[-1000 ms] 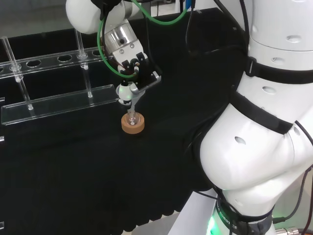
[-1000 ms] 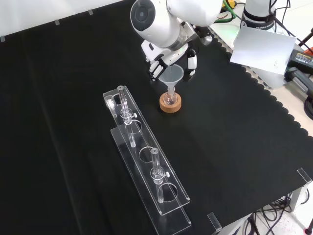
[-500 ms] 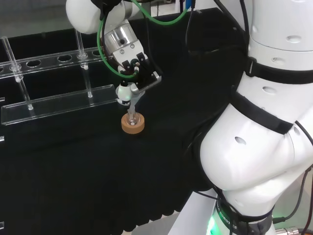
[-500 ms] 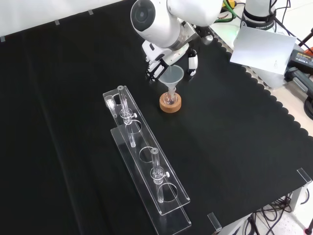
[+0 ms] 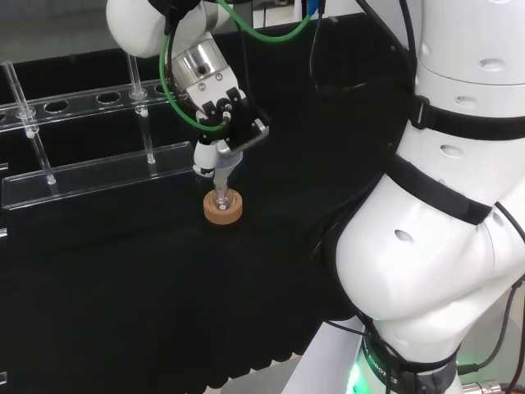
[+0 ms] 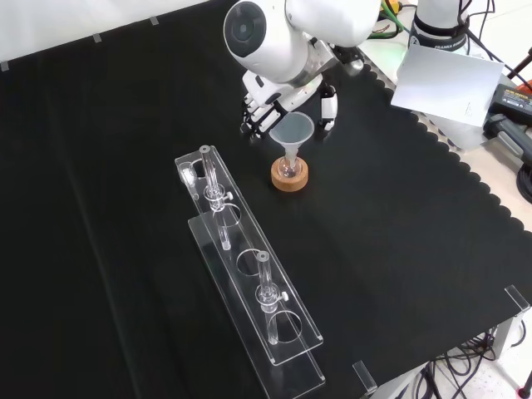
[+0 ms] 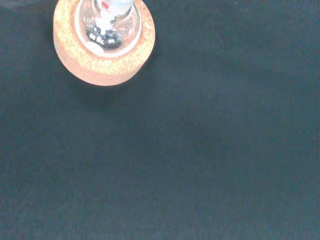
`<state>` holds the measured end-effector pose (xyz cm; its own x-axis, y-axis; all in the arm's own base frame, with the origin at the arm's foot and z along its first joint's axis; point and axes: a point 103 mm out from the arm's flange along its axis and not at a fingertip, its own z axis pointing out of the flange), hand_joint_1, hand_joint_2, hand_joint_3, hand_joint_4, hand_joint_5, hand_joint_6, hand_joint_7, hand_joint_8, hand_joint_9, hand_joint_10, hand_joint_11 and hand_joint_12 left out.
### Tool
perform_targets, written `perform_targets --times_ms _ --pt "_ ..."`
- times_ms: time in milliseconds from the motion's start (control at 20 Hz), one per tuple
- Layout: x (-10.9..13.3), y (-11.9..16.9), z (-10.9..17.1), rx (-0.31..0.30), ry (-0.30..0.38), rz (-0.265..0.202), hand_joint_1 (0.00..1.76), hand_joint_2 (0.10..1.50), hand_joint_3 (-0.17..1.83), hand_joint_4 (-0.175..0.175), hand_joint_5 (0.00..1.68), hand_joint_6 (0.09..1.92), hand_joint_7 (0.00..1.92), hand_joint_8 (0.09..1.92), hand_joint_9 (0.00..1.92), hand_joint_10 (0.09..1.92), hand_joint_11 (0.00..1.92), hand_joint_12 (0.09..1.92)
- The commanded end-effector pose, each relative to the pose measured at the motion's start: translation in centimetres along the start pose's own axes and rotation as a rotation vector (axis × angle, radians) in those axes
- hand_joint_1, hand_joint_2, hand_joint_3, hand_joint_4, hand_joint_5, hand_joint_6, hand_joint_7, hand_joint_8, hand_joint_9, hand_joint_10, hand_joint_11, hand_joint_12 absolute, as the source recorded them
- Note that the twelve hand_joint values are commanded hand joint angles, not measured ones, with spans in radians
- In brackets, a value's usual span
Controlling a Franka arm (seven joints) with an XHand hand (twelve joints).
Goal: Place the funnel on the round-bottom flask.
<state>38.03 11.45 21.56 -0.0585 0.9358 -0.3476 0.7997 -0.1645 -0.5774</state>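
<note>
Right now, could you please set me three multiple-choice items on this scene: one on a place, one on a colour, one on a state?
1. The round-bottom flask sits
A. in a cork ring
B. in the clear rack
C. on bare cloth

2. The bench cloth is
A. white
B. black
C. green

3. The funnel is
A. lying on the cloth
B. upright, stem down at the flask's neck
C. in the rack

Key: 1 A, the cork ring surrounds the flask's base; 2 B, the cloth is black throughout; 3 B, the funnel stands above the flask, by the hand.
</note>
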Motion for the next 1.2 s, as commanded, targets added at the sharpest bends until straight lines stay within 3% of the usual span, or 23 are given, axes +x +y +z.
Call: perform_targets --times_ms 50,450,700,850,1000,1200 --pt "-0.3 -0.2 -0.1 -0.026 0.012 0.0 0.64 0.64 0.44 -0.027 0.13 0.09 0.0 0.13 0.04 0.75 0.09 1.45" --pt "-0.5 -1.4 -1.1 -0.092 0.044 -0.017 0.58 0.64 0.4 -0.025 0.11 0.09 0.0 0.09 0.0 0.71 0.03 1.47" --pt "-0.9 -2.5 -2.2 -0.123 0.064 -0.025 0.55 0.66 0.35 -0.026 0.11 0.09 0.02 0.14 0.01 0.77 0.03 1.48" --pt "-1.9 -3.3 -2.9 -0.189 0.086 -0.033 0.55 0.68 0.31 -0.028 0.12 0.09 0.02 0.29 0.07 0.77 0.07 1.46" --pt "-3.1 -3.8 -3.7 -0.227 0.11 -0.044 0.57 0.69 0.3 -0.032 0.19 0.09 0.08 0.48 0.24 0.73 0.18 1.42" --pt "-4.7 -4.2 -4.9 -0.269 0.133 -0.036 0.58 0.69 0.3 -0.034 0.21 0.09 0.11 0.57 0.31 0.7 0.22 1.42"
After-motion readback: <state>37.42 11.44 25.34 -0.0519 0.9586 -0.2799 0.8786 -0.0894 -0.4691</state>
